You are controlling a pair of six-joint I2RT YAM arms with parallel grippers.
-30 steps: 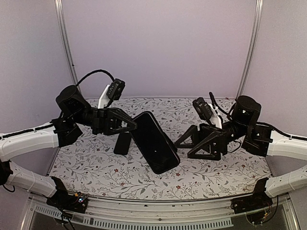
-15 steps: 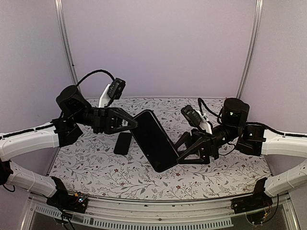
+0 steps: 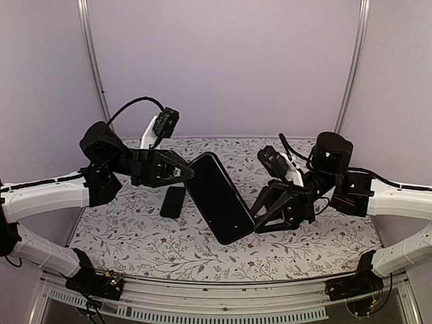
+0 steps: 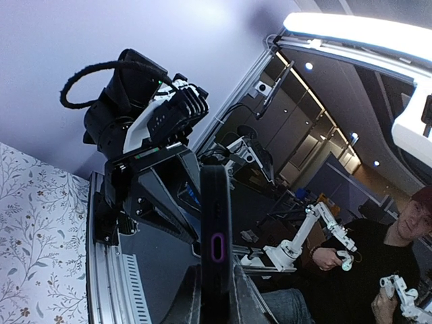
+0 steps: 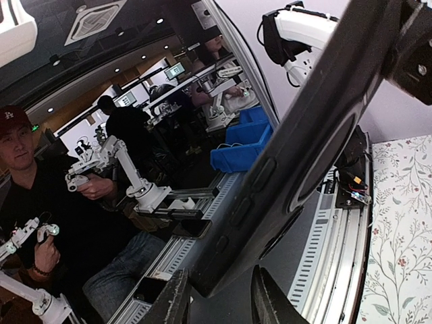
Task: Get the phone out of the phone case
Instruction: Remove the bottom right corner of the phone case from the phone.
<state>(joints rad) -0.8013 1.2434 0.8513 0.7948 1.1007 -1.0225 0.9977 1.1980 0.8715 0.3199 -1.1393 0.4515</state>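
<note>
Seen from above, the left arm [image 3: 47, 196] reaches in from the left of the phone [image 3: 219, 198], which hangs in the air above the floral-patterned worktop [image 3: 135, 236], tilted with its dark screen up and its top end toward the back left. The left gripper [image 3: 187, 173] meets that top end, and its fingers [image 4: 185, 307] are clamped on the phone. In the left wrist view the phone stands edge-on between them. It is in its dark phone case [image 4: 216, 202], whose rim shows a small oval opening. Just left of the phone and below it, a small black flat object [image 3: 173, 201] lies on the worktop, apart from both grippers; what it is cannot be told. At the phone's lower right corner sits the right gripper [image 3: 254, 217], reaching in from the right of the phone. In the right wrist view its fingers [image 5: 177, 297] stand apart on either side of that corner, with a gap showing beside it, not clamped. The back of the case fills much of that view, with side buttons along its edge.
</note>
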